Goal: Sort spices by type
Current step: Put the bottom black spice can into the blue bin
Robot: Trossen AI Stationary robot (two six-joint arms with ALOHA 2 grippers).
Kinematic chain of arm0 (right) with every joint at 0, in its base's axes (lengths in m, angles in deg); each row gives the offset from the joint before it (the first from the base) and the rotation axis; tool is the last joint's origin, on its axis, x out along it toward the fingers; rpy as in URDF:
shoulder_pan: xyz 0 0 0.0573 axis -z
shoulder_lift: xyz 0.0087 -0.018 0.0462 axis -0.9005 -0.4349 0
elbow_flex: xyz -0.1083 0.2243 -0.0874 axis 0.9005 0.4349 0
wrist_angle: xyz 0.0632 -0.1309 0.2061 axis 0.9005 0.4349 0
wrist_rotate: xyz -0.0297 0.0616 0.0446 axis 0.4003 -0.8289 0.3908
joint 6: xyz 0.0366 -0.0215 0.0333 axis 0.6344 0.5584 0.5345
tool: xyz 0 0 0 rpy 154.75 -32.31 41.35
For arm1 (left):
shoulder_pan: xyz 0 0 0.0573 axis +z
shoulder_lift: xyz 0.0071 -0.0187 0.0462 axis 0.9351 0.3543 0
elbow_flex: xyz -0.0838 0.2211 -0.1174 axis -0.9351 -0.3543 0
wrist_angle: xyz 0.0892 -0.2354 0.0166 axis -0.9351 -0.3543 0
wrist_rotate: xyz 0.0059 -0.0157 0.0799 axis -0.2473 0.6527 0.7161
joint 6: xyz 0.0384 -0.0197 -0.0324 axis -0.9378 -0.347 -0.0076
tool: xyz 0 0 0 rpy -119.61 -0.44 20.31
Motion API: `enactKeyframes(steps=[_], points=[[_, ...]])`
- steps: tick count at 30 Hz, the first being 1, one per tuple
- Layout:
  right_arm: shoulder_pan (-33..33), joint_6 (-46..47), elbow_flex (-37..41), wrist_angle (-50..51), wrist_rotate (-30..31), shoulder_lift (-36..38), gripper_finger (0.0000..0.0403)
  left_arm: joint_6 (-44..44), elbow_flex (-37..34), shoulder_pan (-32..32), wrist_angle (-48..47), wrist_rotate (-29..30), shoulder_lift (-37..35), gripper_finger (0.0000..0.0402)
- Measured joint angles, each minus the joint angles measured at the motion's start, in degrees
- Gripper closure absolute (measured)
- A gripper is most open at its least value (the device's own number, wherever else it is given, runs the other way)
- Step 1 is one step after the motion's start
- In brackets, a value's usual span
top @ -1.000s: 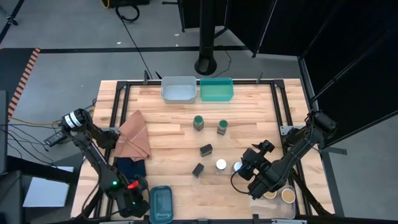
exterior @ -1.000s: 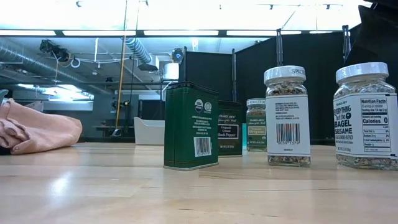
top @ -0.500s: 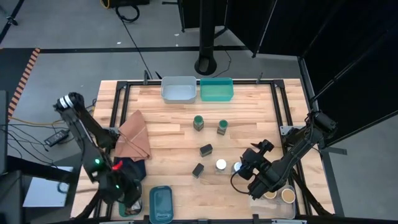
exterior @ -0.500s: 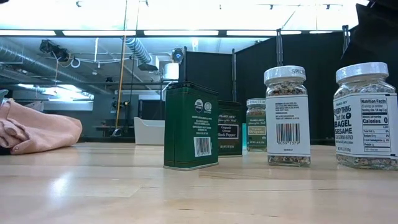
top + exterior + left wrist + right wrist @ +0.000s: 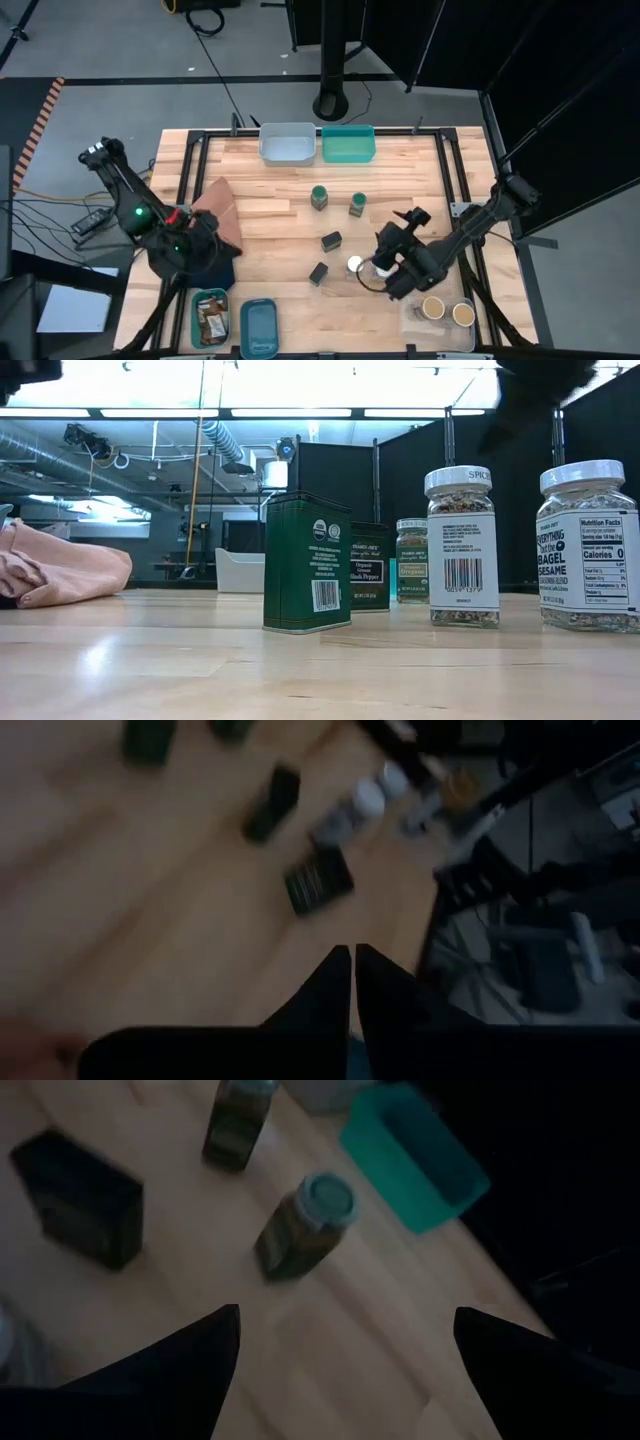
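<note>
Wooden table (image 5: 280, 215) seen from above. Left gripper (image 5: 190, 250) hangs over the folded cloths (image 5: 215, 225) at the table's left side, fingers (image 5: 335, 985) pressed together on nothing. Right gripper (image 5: 385, 262) sits over the right-centre of the table, just beside the two white-lidded jars (image 5: 355, 265), its fingers (image 5: 180, 1355) spread wide and empty. Two green-lidded jars (image 5: 319, 197) stand near the middle, apart from each other, in front of a grey bin (image 5: 287, 143) and a teal bin (image 5: 348, 144) at the far edge. Two small black boxes (image 5: 331, 241) lie between the green-lidded jars and the near edge. Two tan-topped jars (image 5: 433, 308) stand in a clear tray (image 5: 410, 315) at the near right corner. Flat brown packets (image 5: 209, 318) lie in a green tray (image 5: 196, 298) at the near left, beside an open, empty teal container (image 5: 258, 325). Low view: a green tin (image 5: 306, 563), upright, nearest the camera.
</note>
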State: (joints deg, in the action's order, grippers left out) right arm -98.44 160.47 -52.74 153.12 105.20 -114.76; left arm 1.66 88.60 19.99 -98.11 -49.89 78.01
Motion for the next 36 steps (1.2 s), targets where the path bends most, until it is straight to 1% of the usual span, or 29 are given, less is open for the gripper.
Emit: enactKeyframes(steps=[5, 7, 9, 14, 17, 20, 22, 24, 28, 33, 36], points=[[5.5, -11.2, -7.4, -2.2, 2.3, 1.0, 0.0029, -11.8, 0.0, 2.7, 0.4, 6.3, -2.0, 0.0378], [7.5, -17.9, -11.4, -5.6, 2.4, 1.0, 0.0029, -15.8, 0.0, 3.5, 0.8, 9.1, -2.2, 0.0378], [9.3, -26.5, -14.7, -11.9, 1.7, 1.0, 0.0029, -18.3, 0.0, 4.1, 0.8, 11.7, -2.2, 0.0378], [13.1, -46.3, -18.8, -27.1, -3.9, 1.0, 0.0029, -22.1, 0.0, 5.1, 0.8, 16.7, -2.2, 0.0378], [15.0, -54.8, -19.3, -35.9, -10.9, 1.0, 0.0029, -24.8, 0.0, 5.5, 0.7, 17.8, -2.2, 0.0378], [16.3, -61.2, -19.4, -45.8, -18.7, 0.7, 0.0029, -26.5, 0.0, 5.5, 0.7, 17.9, -2.2, 0.0378], [16.6, -63.6, -19.4, -51.0, -20.9, -0.1, 0.0029, -27.1, 0.0, 5.5, 0.8, 18.1, -2.2, 0.0378], [16.6, -64.8, -19.3, -54.6, -21.2, -1.1, 0.0029, -27.2, 0.0, 5.5, 0.7, 18.1, -2.2, 0.0378], [16.6, -63.1, -19.3, -60.3, -18.9, -2.3, 0.0029, -27.1, 0.0, 5.5, 1.0, 18.2, -2.2, 0.0378], [16.4, -58.2, -19.4, -59.5, -18.2, -4.9, 0.0029, -27.7, 0.0, 5.5, 0.6, 18.6, -2.2, 0.0378], [15.4, -59.4, -19.3, -57.8, -19.1, -7.3, 0.0029, -29.7, 0.0, 5.5, 0.8, 19.1, -2.2, 0.0378]])
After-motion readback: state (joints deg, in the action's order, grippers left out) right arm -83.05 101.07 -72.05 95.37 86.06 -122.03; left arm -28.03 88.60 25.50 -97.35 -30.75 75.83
